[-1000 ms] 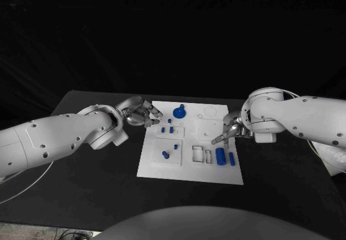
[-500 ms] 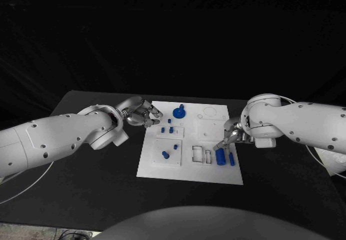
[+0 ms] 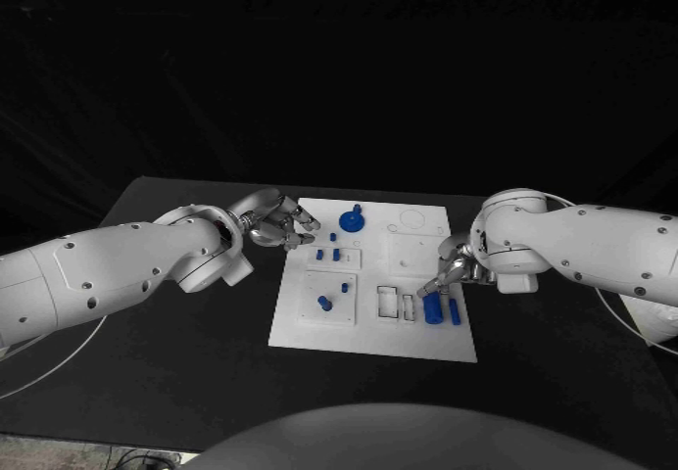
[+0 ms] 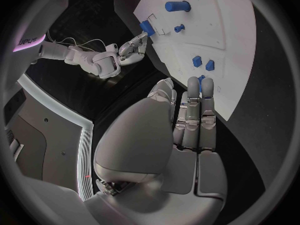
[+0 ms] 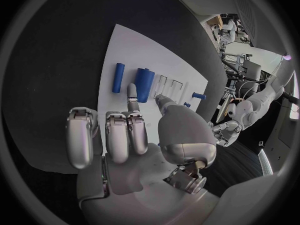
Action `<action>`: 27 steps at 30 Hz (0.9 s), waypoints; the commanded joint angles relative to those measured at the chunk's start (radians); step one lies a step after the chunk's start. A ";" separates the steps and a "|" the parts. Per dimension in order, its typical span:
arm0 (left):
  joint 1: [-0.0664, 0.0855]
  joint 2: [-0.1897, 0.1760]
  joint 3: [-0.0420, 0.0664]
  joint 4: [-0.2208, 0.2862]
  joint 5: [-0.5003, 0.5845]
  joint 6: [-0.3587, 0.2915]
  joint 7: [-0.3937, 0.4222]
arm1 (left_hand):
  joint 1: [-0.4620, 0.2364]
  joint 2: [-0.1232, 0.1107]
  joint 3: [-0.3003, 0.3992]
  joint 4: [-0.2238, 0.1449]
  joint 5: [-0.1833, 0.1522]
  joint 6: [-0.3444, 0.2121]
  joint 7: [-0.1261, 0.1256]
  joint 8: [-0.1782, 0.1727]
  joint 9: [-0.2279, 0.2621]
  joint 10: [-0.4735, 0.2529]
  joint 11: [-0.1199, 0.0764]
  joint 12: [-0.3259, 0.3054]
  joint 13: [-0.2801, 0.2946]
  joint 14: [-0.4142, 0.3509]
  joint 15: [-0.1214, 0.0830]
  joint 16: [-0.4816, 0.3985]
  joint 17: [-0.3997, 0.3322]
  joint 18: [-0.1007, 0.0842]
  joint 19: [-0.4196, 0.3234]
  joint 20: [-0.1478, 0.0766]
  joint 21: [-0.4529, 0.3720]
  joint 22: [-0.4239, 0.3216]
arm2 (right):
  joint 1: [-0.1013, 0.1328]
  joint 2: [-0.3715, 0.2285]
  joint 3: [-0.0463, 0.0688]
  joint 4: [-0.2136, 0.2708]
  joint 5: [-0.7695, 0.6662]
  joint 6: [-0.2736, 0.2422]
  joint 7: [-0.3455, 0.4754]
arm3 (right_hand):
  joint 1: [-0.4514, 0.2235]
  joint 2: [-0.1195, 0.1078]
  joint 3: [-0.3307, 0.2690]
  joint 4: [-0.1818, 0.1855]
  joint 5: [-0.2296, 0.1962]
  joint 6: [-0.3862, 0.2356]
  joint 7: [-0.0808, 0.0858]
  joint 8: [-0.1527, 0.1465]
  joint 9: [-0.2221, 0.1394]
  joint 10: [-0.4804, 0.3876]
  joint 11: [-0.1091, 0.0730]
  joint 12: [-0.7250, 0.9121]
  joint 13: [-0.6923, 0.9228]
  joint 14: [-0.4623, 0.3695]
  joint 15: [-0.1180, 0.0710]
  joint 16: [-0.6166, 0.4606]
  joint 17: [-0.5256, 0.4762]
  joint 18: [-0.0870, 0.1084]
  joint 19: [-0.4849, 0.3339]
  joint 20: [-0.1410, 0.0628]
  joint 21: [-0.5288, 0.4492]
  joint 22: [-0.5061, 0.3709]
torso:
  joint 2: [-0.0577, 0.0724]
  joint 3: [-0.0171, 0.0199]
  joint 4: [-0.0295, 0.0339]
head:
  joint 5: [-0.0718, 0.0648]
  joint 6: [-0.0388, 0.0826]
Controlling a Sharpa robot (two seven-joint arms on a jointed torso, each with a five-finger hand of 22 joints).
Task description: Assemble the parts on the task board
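Your left hand (image 3: 278, 226) sits curled at the task board's (image 3: 370, 333) left edge, fingers tucked in narrow, holding nothing. The board's mid-counter with the blue parts (image 3: 354, 220) on it. Your right hand (image 3: 445, 269) reaches over the thick blue cylinder (image 3: 432, 307), fingers nearly together above its top end, empty.

the task board (image 3: 370, 333) lies in the middle of the tabletop (image 3: 169, 343). the left hand (image 3: 278, 227) sits at the board's far left edge, its fingers (image 3: 300, 235) over the rim. the right hand (image 3: 441, 272) sits over the board's right side, its fingers (image 3: 427, 284) just behind a thick cylinder (image 3: 432, 307), with a thinner rod (image 3: 454, 310) beside it to the right. a knobbed part (image 3: 352, 220) stands near the far edge. two small pegs (image 3: 328, 255) sit behind two more small parts (image 3: 331, 298) on the board's left half.
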 commanded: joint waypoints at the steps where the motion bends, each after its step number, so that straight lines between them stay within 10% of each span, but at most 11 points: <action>1: 0.000 0.002 0.001 0.001 0.005 0.015 -0.004 | 0.002 -0.003 0.005 0.001 0.003 -0.002 0.004 0.002 0.001 0.000 0.002 0.006 -0.001 0.000 0.005 0.005 -0.001 0.014 0.003 0.003 -0.002 0.025 | -0.005 0.004 0.000 -0.006 -0.001 -0.001 -0.010 | 0.011 0.002 0.000 -0.007 0.000 0.004 0.001 -0.006 -0.001 0.106 0.004 0.004 0.263 0.106 0.003 0.003 0.263 -0.001 0.029 0.000 -0.005 0.215 | 0.000 -0.0004 0.0002 | 0.002 0.000; 27: 0.000 -0.001 0.001 0.005 0.003 0.024 -0.019 | 0.000 -0.004 0.004 0.002 0.003 -0.005 0.001 0.001 0.000 0.000 0.003 0.006 -0.001 0.001 0.006 0.006 -0.002 0.013 0.004 0.004 -0.001 0.025 | -0.030 0.019 0.000 -0.038 -0.010 -0.005 -0.011 | 0.007 0.009 -0.014 -0.038 -0.211 0.033 -0.005 -0.011 0.009 0.106 -0.003 0.004 0.263 0.106 -0.001 0.003 0.263 0.003 0.022 -0.002 -0.022 0.210 | -0.002 -0.0021 0.0013 | 0.011 0.000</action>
